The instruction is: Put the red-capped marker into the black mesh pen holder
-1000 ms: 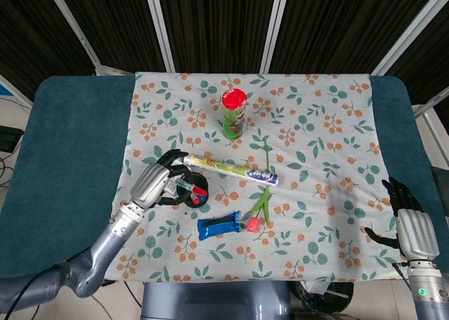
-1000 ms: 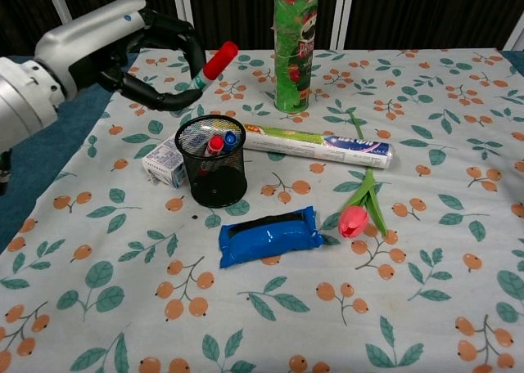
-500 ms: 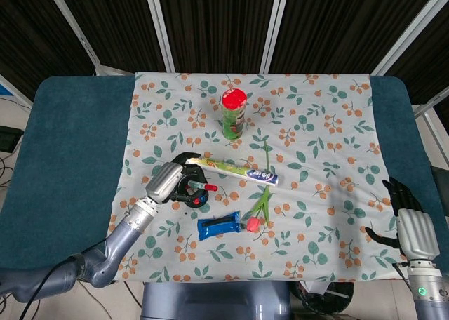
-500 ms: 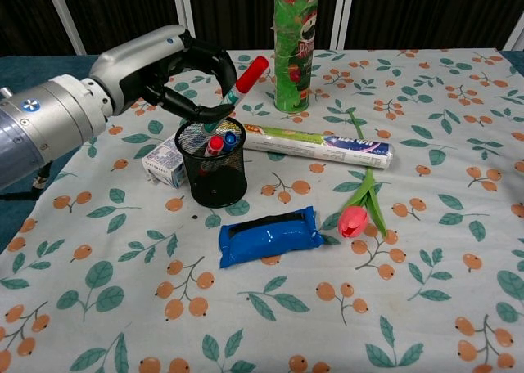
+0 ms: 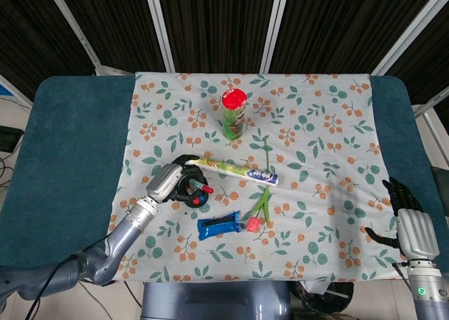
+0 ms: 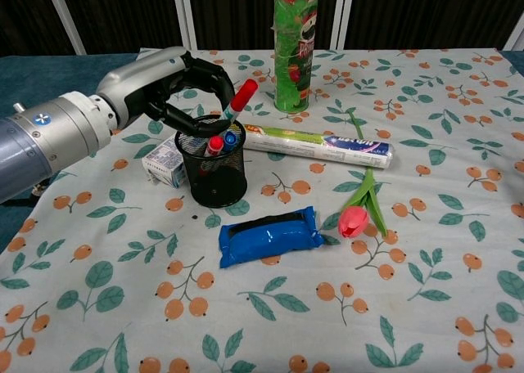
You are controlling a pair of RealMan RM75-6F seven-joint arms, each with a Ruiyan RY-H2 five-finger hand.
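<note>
The black mesh pen holder [image 6: 213, 177] stands on the floral cloth left of centre, with a red-capped and a blue-capped pen inside it. My left hand [image 6: 168, 83] hovers just above and behind its rim, fingers curled around the red-capped marker [image 6: 237, 103]. The marker leans to the right, cap up, and its lower end dips inside the holder's rim. From the head view the left hand [image 5: 167, 182] covers the left side of the holder [image 5: 193, 194], and the marker's cap [image 5: 208, 189] pokes out to the right. My right hand [image 5: 414, 232] rests open off the cloth at the far right.
A green chip can [image 6: 295, 46] with a red lid stands behind the holder. A long box [image 6: 319, 146] lies just right of it, a small white carton [image 6: 162, 162] on its left, a blue packet [image 6: 270, 235] in front, and a pink tulip [image 6: 356, 213] further right.
My left hand carried the marker rightward and down from the upper left. The marker's lower end has gone from above the holder to inside its rim. The right hand stayed still.
</note>
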